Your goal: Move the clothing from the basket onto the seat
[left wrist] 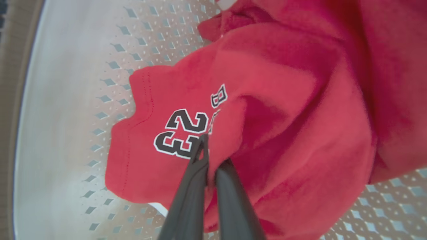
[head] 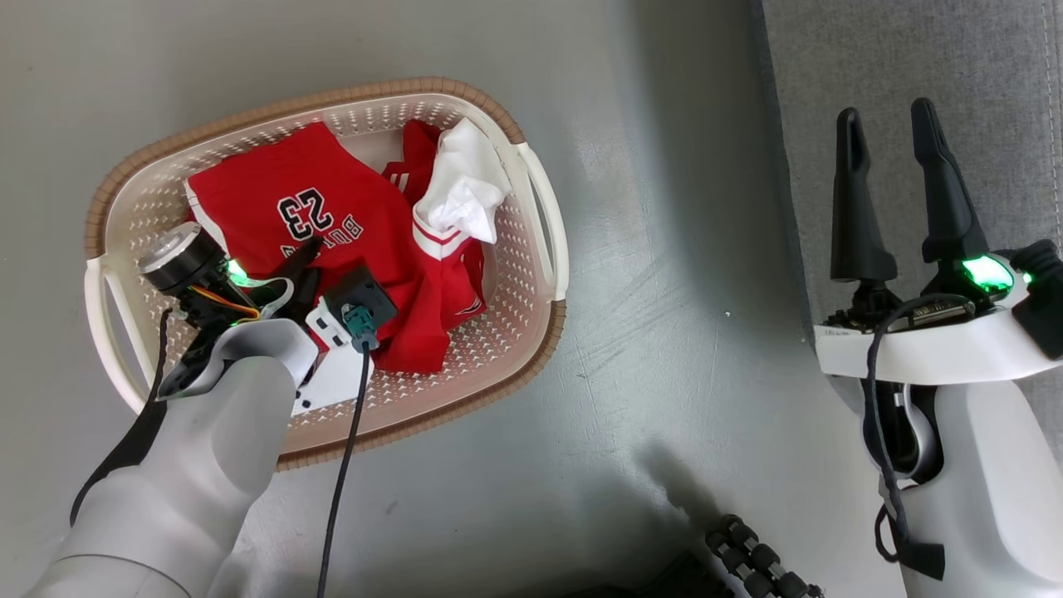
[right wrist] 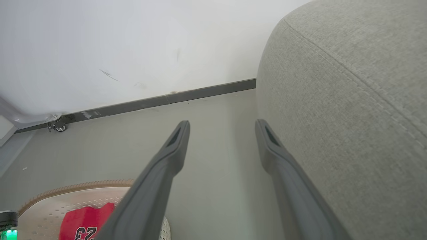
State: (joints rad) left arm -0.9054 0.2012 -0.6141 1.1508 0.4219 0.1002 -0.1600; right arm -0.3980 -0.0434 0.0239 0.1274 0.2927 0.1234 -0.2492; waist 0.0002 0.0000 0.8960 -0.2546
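At the left of the head view, the basket [head: 541, 249] is seen standing on the grey floor [head: 664, 332]. The clothing [head: 432, 286] is heaped inside it. A red jersey [head: 332, 199] numbered 23 is laid uppermost, and a second red piece with bunched white fabric [head: 461, 187] is set beside it, toward the basket's right handle. The left gripper [head: 301, 264] is reached down into the basket. In the left wrist view, a fold of the jersey just beside the number is pinched between its nearly closed fingers [left wrist: 190, 186]. Further right, bare floor is seen between basket and seat. At the right, the right gripper [head: 887, 116] is held near the rounded edge of the seat [head: 938, 50]. Its jaws are spread apart, and nothing is held between them.
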